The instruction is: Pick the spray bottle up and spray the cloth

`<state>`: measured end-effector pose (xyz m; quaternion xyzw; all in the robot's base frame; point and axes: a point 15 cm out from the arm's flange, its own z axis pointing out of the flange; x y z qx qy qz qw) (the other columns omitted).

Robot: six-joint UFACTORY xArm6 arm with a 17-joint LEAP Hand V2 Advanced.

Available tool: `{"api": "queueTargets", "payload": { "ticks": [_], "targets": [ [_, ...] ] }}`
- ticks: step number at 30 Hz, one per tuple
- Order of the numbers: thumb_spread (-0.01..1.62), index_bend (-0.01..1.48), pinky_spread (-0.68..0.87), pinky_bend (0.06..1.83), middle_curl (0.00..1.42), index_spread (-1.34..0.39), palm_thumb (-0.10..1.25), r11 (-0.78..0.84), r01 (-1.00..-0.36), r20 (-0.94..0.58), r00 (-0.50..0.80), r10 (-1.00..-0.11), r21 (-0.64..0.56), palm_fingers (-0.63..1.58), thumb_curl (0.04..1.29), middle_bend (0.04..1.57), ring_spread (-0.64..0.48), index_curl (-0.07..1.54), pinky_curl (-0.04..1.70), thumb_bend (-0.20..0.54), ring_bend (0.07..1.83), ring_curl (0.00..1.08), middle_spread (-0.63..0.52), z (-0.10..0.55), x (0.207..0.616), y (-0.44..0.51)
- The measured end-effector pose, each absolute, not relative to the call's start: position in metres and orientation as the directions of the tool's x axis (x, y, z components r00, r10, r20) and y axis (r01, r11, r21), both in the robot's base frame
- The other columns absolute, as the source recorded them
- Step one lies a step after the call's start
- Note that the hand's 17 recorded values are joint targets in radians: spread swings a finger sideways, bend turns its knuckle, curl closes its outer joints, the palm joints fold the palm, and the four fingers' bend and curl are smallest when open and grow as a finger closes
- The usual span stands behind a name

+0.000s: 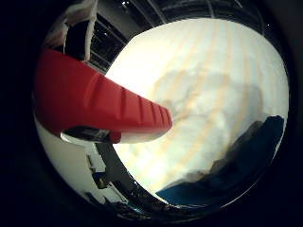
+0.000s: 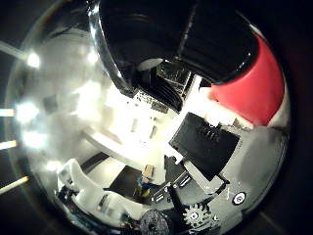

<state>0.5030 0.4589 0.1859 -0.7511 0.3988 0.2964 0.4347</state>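
Little finger side palm view shows the spray bottle's red trigger point(image 1: 102, 101) right by the palm, above the soft white cloth point(image 1: 208, 99) (hard, slippery plastic), the hand point(image 2: 200, 142) wrapped around its neck.

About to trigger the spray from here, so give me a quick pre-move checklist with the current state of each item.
1. Spray bottle close to the palm: ok, its red body fills much of the little finger side view.
2. Fingers curled round the bottle: ok, as far as the thumb side view shows.
3. Cloth under the nozzle: ok, white cloth lies beyond the red tip.
4. Nozzle aimed at cloth: cannot tell exactly.
5. Finger on the trigger: cannot tell.
6. Blue item beside the cloth: may catch overspray, cannot tell.
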Motion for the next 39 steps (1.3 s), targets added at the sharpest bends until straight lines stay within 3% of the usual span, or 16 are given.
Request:
{"api": "queueTargets", "payload": {
  "ticks": [15, 17, 20, 22, 26, 30, 39],
  "targets": [
    [0.92, 1.04, -0.19, 1.02, 0.66, -0.24, 0.89, -0.355, -0.867, -0.827, 0.463, -0.319, -0.349, 1.16, 0.80, 1.36, -0.18, 0.82, 1.24, -0.030, 1.41, 0.65, -0.10, 0.146, 0.487, 0.458],
    [0.91, 0.98, -0.21, 1.00, 0.64, -0.25, 0.86, -0.359, -0.865, -0.825, 0.467, -0.318, -0.351, 1.17, 0.77, 1.32, -0.17, 0.81, 1.18, -0.036, 1.40, 0.63, -0.09, 0.146, 0.486, 0.458],
    [0.89, 0.74, -0.29, 0.94, 0.60, -0.29, 0.77, -0.373, -0.857, -0.820, 0.477, -0.316, -0.355, 1.09, 0.70, 1.23, -0.16, 0.77, 1.04, -0.043, 1.33, 0.57, -0.10, 0.145, 0.483, 0.460],
    [0.92, 0.55, -0.36, 0.92, 0.56, -0.33, 0.74, -0.398, -0.844, -0.808, 0.496, -0.319, -0.360, 0.93, 0.66, 1.09, -0.15, 0.74, 0.95, -0.031, 1.27, 0.54, -0.11, 0.143, 0.480, 0.458],
    [1.02, 0.39, -0.39, 0.91, 0.52, -0.38, 0.71, -0.449, -0.817, -0.784, 0.527, -0.328, -0.362, 0.65, 0.57, 0.91, -0.16, 0.71, 0.89, -0.030, 1.18, 0.50, -0.12, 0.139, 0.477, 0.452],
    [1.06, 0.40, -0.22, 0.69, 0.48, -0.41, 0.67, -0.470, -0.808, -0.786, 0.530, -0.318, -0.355, 0.34, 0.49, 0.79, -0.16, 0.67, 0.84, -0.030, 1.09, 0.45, -0.12, 0.138, 0.471, 0.453],
    [1.05, 0.31, 0.28, 0.49, 0.37, -0.41, 0.62, -0.488, -0.800, -0.782, 0.535, -0.320, -0.348, 0.15, 0.38, 0.50, -0.05, 0.51, 0.66, -0.028, 0.78, 0.31, -0.07, 0.135, 0.468, 0.450]
  ]
}}
